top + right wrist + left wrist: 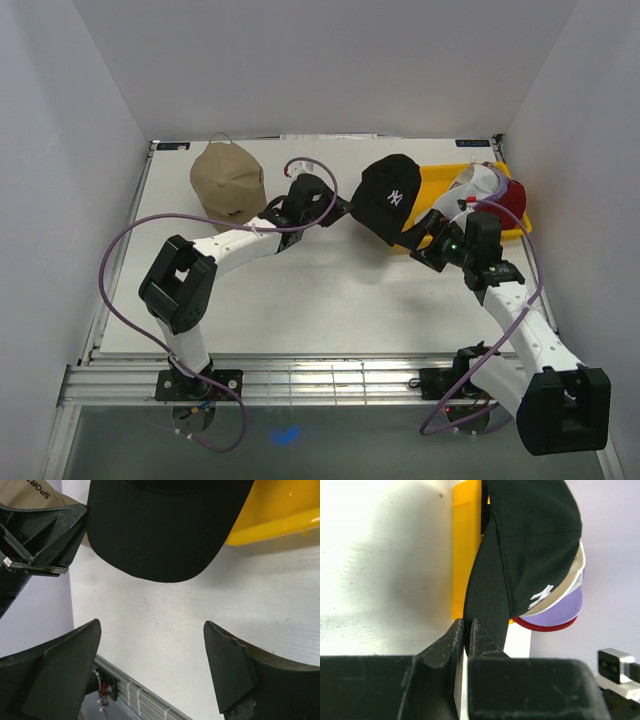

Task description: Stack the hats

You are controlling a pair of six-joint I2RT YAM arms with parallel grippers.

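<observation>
1. left jaws are pinched almost shut on the fabric edge of the black cap. its crown hangs just ahead of them, beside the white cap, purple cap and red cap in the yellow tray.
2. right jaws stand wide, holding nothing; the black brim sits just ahead, between them.
3. i judge these caps light, floppy in the crown, stiff only at the brim, so i'd grip there.
4. tan cap lies on the tabletop, well behind the left jaws - not yet stacked.

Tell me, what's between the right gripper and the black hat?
Just bare table between the right gripper and the black hat, seen in the right wrist view.
</observation>
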